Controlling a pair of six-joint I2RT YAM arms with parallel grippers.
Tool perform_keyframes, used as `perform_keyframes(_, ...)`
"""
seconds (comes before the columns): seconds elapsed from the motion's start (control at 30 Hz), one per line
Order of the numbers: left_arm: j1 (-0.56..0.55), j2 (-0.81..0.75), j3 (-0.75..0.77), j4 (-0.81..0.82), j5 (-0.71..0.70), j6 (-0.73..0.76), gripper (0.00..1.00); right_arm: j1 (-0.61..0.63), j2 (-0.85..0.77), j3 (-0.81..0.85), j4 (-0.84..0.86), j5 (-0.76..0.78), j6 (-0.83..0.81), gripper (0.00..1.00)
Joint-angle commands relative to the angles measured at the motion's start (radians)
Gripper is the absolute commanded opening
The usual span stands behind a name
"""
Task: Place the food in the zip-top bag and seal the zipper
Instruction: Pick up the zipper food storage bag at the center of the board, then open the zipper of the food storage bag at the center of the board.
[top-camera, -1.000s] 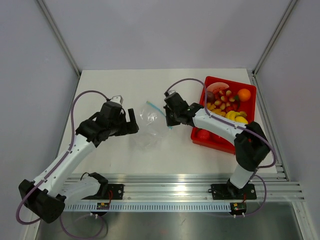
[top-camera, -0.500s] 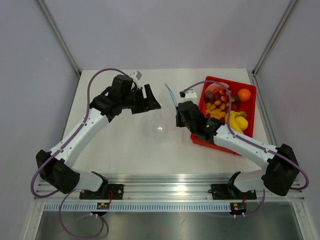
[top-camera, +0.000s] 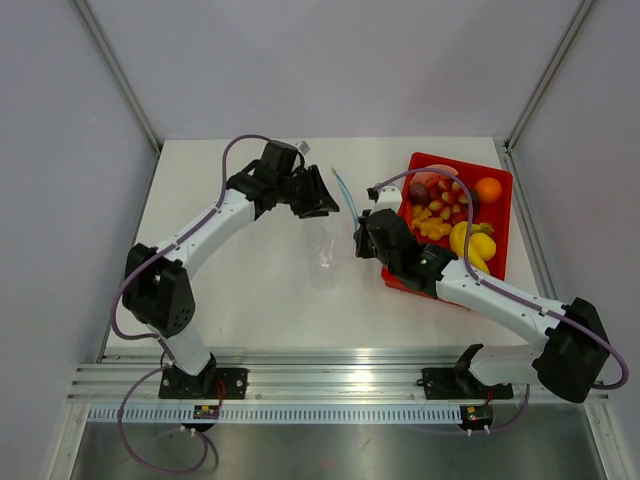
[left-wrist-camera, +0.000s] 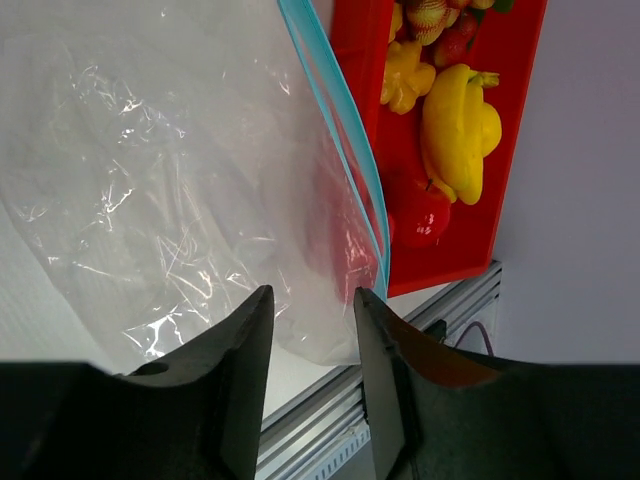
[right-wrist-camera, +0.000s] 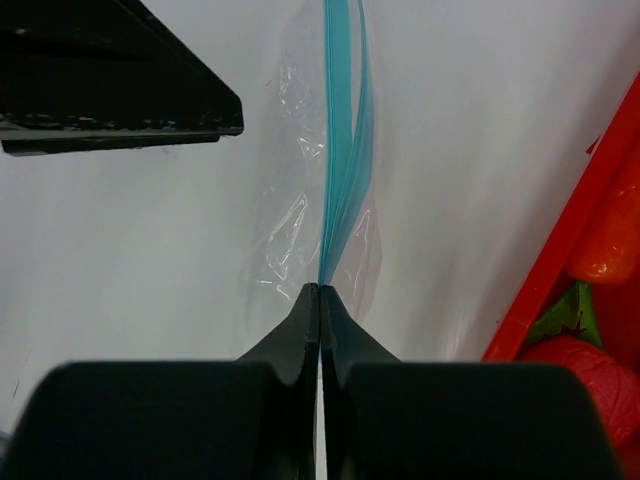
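Right gripper (right-wrist-camera: 319, 290): pinching the blue zipper (right-wrist-camera: 345, 120), a grip clear only in its own wrist view.
Left gripper (left-wrist-camera: 310, 320): spread, bag (left-wrist-camera: 150, 150) just ahead.
Food (left-wrist-camera: 458, 125): in red tray (left-wrist-camera: 515, 120) beside bag.
Surface (top-camera: 230, 290): white, grey walls (top-camera: 320, 60) behind.

We overlook the whole counter (top-camera: 260, 300) from above and behind; both wrist views look closely at the zip-top bag (left-wrist-camera: 180, 170).

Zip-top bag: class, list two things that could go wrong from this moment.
1. The right gripper pinches only the thin zipper at one end, so the zip-top bag could slip free.
2. The zipper's strips look only slightly apart, the food sits in the tray, and the open left gripper grips nothing; opening the mouth may fail.
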Motion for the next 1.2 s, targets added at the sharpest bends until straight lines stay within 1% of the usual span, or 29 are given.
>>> perform_keyframes(0.0,-0.014,0.021,0.056,0.105,0.063,-0.028,0.37,0.014,-0.041,-0.006,0.047,0.010,0.009,0.00)
perform_keyframes(0.1,-0.020,0.032,0.056,0.135,0.051,-0.044,0.38,0.014,-0.043,-0.009,0.041,0.013,0.012,0.00)
perform_keyframes(0.23,-0.029,0.081,0.114,0.091,-0.019,-0.046,0.46,0.014,-0.037,-0.004,0.047,0.005,0.009,0.00)
perform_keyframes(0.33,-0.031,0.114,0.143,0.077,-0.041,-0.058,0.48,0.014,-0.029,0.003,0.044,0.004,0.009,0.00)
perform_keyframes(0.43,-0.034,0.133,0.152,0.077,-0.053,-0.060,0.47,0.014,-0.026,0.011,0.035,0.004,0.008,0.00)
perform_keyframes(0.5,-0.039,0.151,0.178,0.042,-0.069,-0.049,0.44,0.014,-0.026,0.016,0.030,0.005,0.008,0.00)
perform_keyframes(0.67,-0.048,0.154,0.152,0.063,-0.075,-0.045,0.44,0.016,-0.023,0.020,0.024,0.008,0.006,0.00)
perform_keyframes(0.87,-0.062,0.194,0.180,0.062,-0.067,-0.035,0.43,0.014,-0.015,0.028,0.025,0.004,0.008,0.00)
perform_keyframes(0.97,-0.065,0.210,0.195,0.050,-0.075,-0.028,0.40,0.014,-0.014,0.029,0.025,0.004,0.008,0.00)
perform_keyframes(1.17,-0.069,0.230,0.198,0.040,-0.096,-0.012,0.39,0.014,-0.021,0.032,0.022,-0.008,0.000,0.00)
